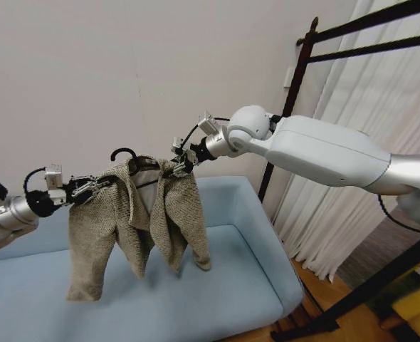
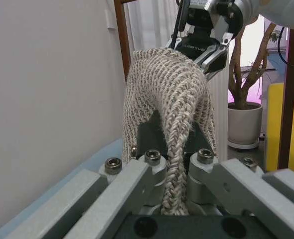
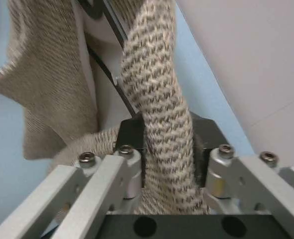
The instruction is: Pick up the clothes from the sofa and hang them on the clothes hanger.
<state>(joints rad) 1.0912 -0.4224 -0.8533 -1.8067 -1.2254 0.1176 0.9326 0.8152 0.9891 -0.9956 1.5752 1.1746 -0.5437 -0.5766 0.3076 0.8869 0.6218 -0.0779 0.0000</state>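
Two grippers are holding a beige knit sweater (image 1: 135, 221) up above the pale blue sofa (image 1: 231, 285). On the left, the left gripper (image 1: 89, 189) is pinching one shoulder, its jaws narrow on a fold of knit. A black hanger (image 1: 123, 152) is poking its hook out on top, the rest being buried under fabric. The right gripper (image 1: 184, 162) is clamping the other shoulder, perhaps the hanger too. Farther right, a dark clothes rack (image 1: 295, 78) is running out of frame.

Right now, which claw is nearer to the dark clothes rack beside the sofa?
Right. The right claw grips the knit sweater on the side toward the rack; the left claw grips its other shoulder, farther away across the garment.
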